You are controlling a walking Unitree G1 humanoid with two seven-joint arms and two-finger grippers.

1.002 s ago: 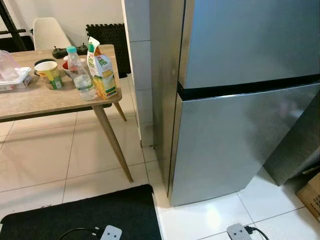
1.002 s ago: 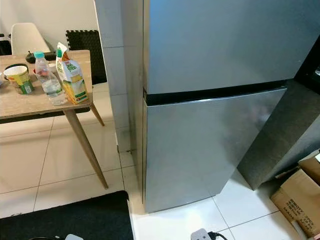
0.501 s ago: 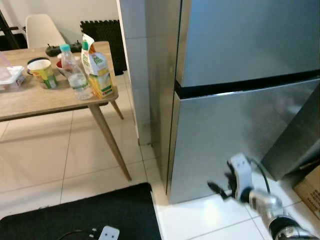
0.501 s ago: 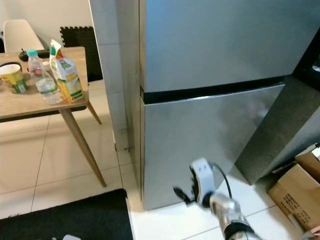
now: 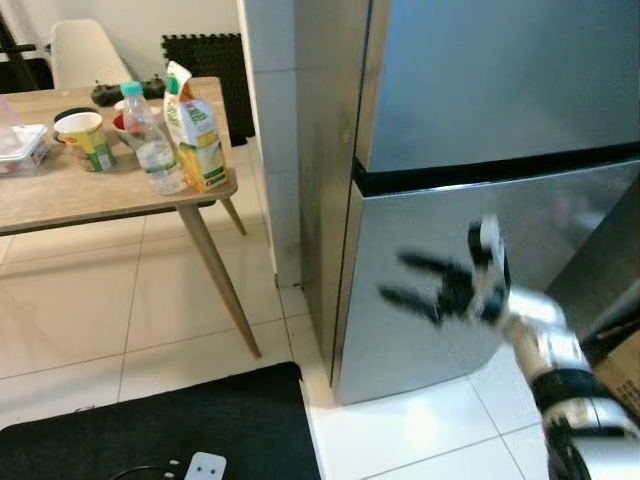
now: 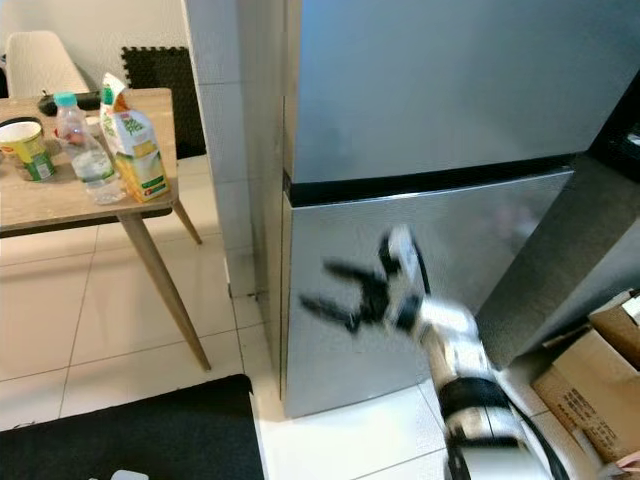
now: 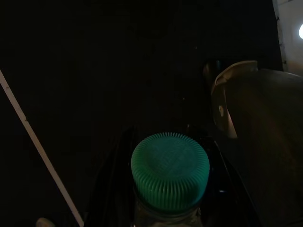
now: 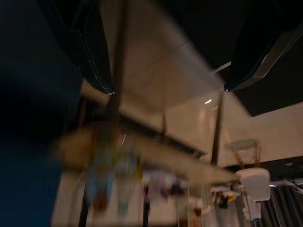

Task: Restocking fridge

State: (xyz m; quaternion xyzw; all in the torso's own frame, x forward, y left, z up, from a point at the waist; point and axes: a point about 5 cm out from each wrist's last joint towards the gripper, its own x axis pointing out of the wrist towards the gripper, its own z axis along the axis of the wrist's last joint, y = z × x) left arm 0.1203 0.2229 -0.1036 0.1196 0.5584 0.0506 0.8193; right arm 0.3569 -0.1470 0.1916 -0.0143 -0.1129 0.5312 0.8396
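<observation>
The right gripper (image 5: pixel 415 282) has swung up in half a second from floor level to the fridge's lower door (image 5: pixel 440 270), fingers spread wide, blurred mid-reach. The door is shut, so opening it looks like the step in hand. The left gripper (image 7: pixel 165 189) holds a green-capped bottle (image 7: pixel 169 171), in the dark. The carton (image 5: pixel 197 135) and another bottle (image 5: pixel 150 140) wait on the worktop (image 5: pixel 60 195), far left. Open floor (image 5: pixel 120 320) lies between.
</observation>
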